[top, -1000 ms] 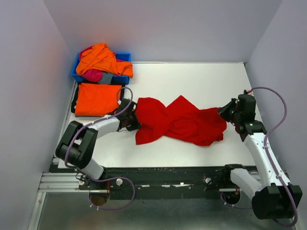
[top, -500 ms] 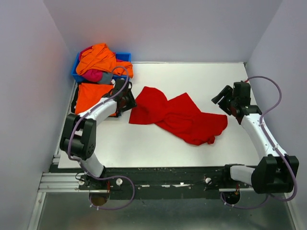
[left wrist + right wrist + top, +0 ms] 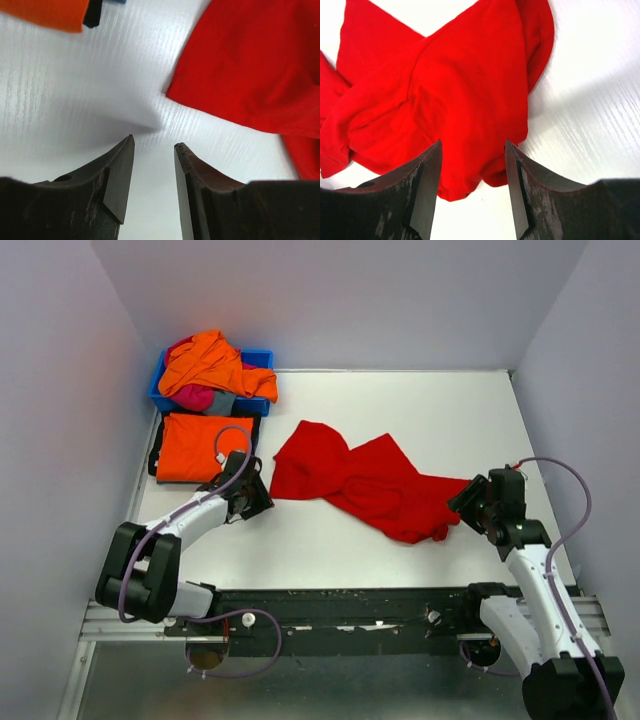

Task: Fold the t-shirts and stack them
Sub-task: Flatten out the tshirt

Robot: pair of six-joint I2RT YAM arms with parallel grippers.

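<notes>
lying between them: red t-shirt (image 3: 370,485) | left tool (image 3: 253,493) parted, empty | right tool (image 3: 464,504) parted, empty

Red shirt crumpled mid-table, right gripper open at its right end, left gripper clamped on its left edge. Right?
Not quite. The left gripper is open and holds nothing: the left wrist view shows bare table between its jaws, with the red shirt lying apart from them. The rest stands: shirt crumpled mid-table, right gripper open at its right end.

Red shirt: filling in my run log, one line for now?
red shirt crumpled, unheld; left gripper open, empty; right gripper open, empty
</notes>
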